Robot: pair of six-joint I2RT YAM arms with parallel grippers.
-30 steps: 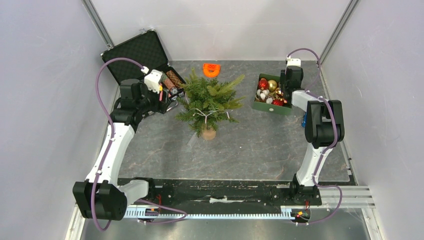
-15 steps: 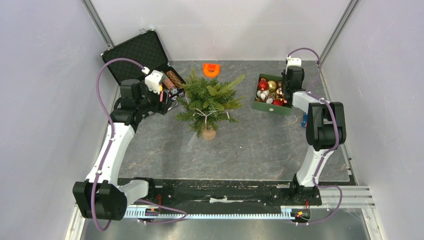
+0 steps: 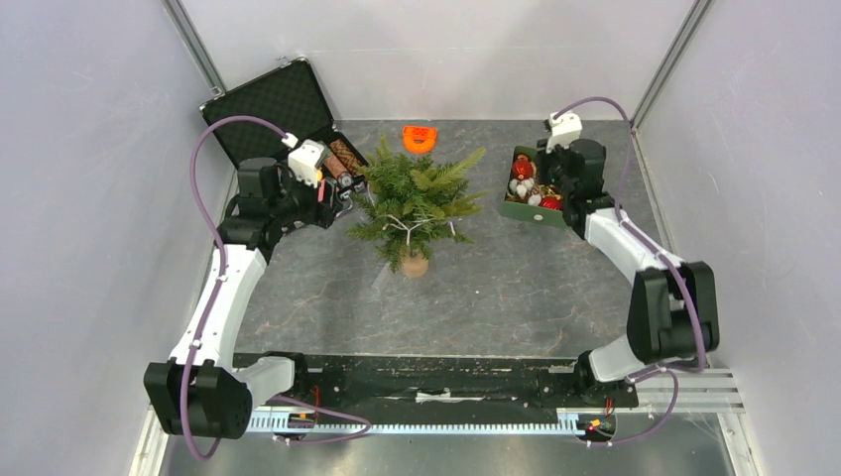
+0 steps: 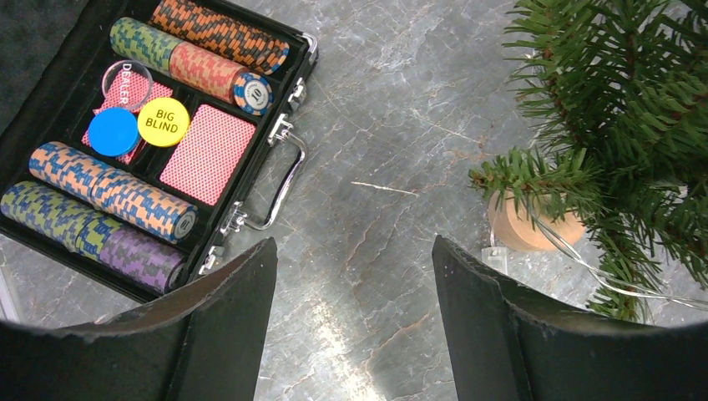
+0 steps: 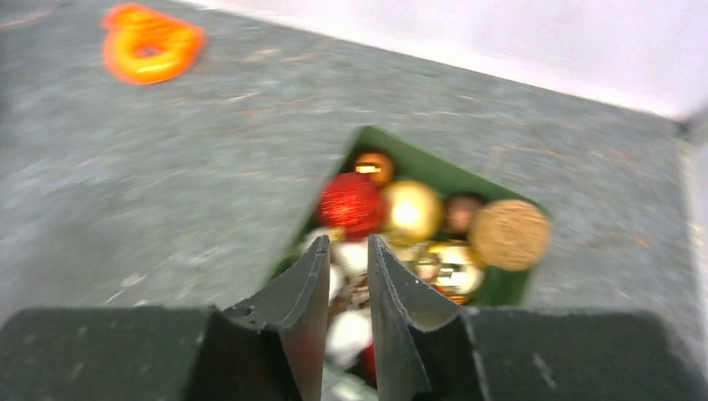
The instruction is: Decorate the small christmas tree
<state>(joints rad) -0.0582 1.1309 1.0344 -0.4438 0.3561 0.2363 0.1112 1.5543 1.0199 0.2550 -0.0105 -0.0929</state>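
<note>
Bright, even, diffuse light fills the overhead view; only faint shadow sits beneath the small christmas tree [image 3: 412, 203]. The left wrist view is sharp, with pale glare on the stone table [image 4: 330, 322]. The right wrist view is motion-blurred; ornaments [image 5: 409, 213] in the green box [image 5: 442, 175] look smeared, perhaps defocused.

tree: small green artificial christmas tree [image 3: 417, 198], a fir with bushy needle branches spreading outward on all sides
base: round tan wooden stump base [image 3: 415, 266], flat on the grey stone-patterned tabletop [image 3: 496, 297]; in the left wrist view it shows as a pale disc [image 4: 526, 230] partly hidden under the low boughs [image 4: 534, 175]
pose: standing upright on its base
place: middle of the tabletop, in the far half
state: thin pale wire [image 4: 584, 259] loops among the lower branches and trails down beside the base
</note>
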